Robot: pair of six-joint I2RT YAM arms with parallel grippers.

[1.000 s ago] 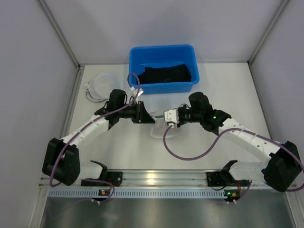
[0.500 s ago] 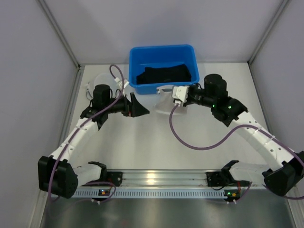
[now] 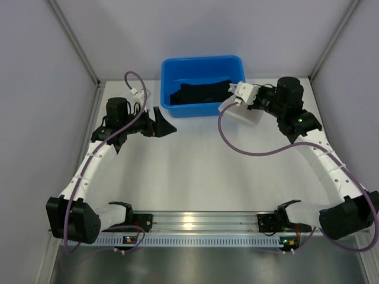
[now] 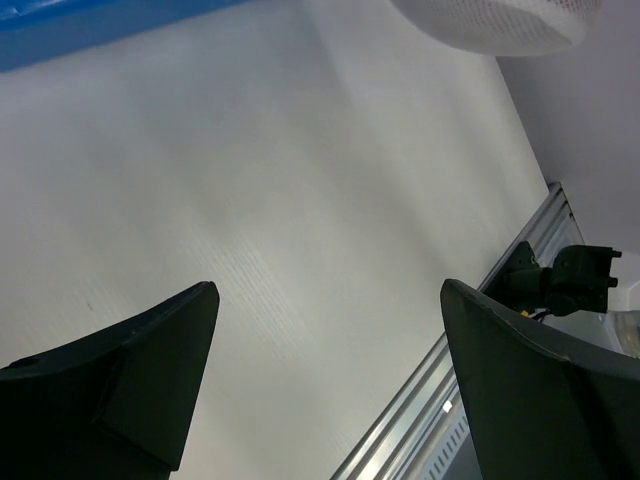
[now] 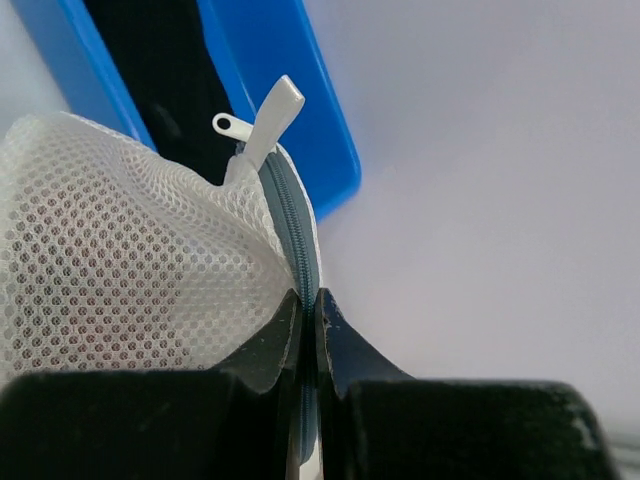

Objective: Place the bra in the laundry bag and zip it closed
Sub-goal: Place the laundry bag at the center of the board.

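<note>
The black cloth (image 3: 201,92) lies inside the blue bin (image 3: 172,65) at the back of the table. My right gripper (image 3: 235,100) is by the bin's right front corner, shut on the white mesh laundry bag (image 3: 244,113), which hangs off the table. In the right wrist view the gripper (image 5: 308,298) pinches the bag's grey zipper band (image 5: 292,215). The mesh (image 5: 120,260) bulges left, the white zipper pull (image 5: 272,112) sticks up, and the cloth (image 5: 150,70) shows dark in the bin (image 5: 285,75). My left gripper (image 3: 167,121) is wide open and empty, left of the bin (image 4: 328,300).
The left wrist view looks across bare white table to the metal front rail (image 4: 480,330), with the bag's mesh (image 4: 490,20) at the top right and the bin's edge (image 4: 80,25) at the top left. Grey walls enclose the table on three sides.
My right arm carried the bag from the table's middle up and back to the bin's right front corner. My left gripper let go, opened wide and drew back to the left.
</note>
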